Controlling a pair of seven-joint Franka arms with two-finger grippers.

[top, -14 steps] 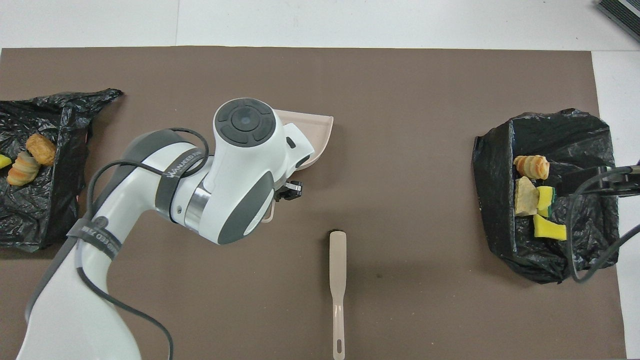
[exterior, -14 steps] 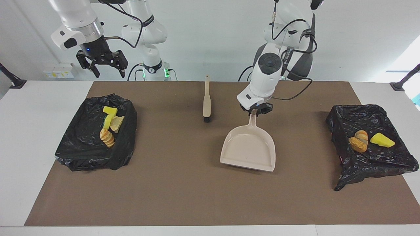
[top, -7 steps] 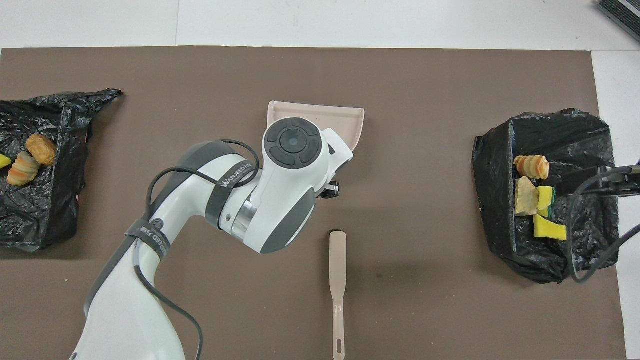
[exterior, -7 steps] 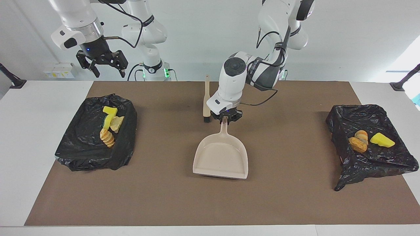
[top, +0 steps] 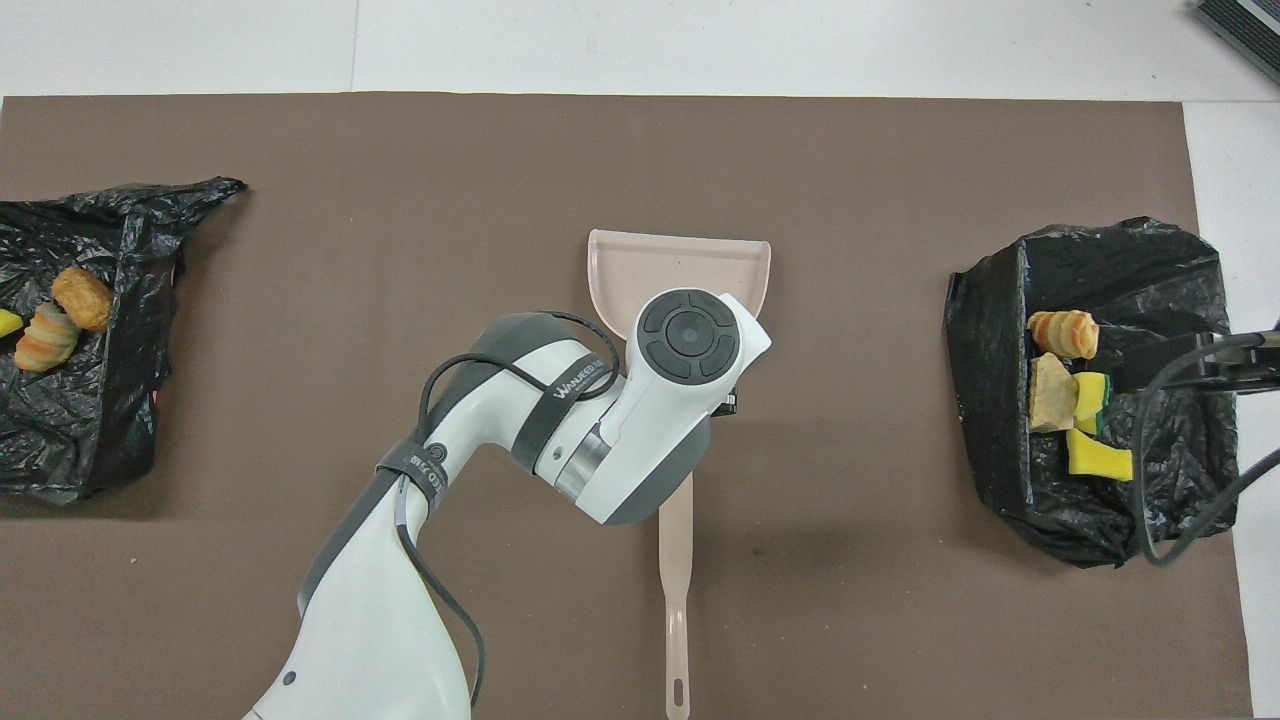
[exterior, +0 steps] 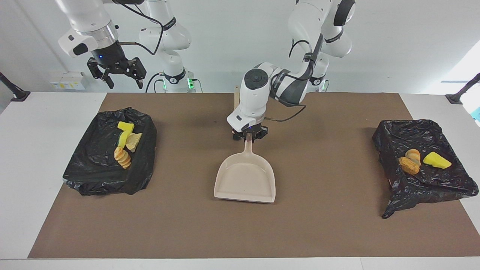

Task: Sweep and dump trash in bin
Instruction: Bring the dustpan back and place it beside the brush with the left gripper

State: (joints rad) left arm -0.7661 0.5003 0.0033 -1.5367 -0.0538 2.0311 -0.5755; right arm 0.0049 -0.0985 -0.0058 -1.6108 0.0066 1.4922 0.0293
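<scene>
My left gripper (exterior: pixel 248 136) is shut on the handle of the beige dustpan (exterior: pixel 245 180), whose empty pan rests on the brown mat at mid-table. In the overhead view the wrist hides the grip and only the pan's mouth (top: pixel 680 265) shows. Trash (exterior: pixel 125 144) of yellow sponge and bread pieces lies in the black-lined bin (exterior: pixel 93 168) at the right arm's end, also seen as trash (top: pixel 1070 395) in that bin (top: pixel 1150 280). More trash (exterior: pixel 422 160) lies in the other bin (exterior: pixel 431 183). My right gripper (exterior: pixel 116 75) hangs open, high above its own corner.
A beige brush (top: pixel 677 590) with black bristles lies on the mat nearer to the robots than the dustpan, partly under my left arm. Its handle end (exterior: pixel 236 99) shows beside the arm. The bin (top: pixel 70 420) at the left arm's end holds bread pieces (top: pixel 60 315).
My left arm has carried the dustpan across the mat toward the right arm's end, to the middle of the table. The right arm has stayed still.
</scene>
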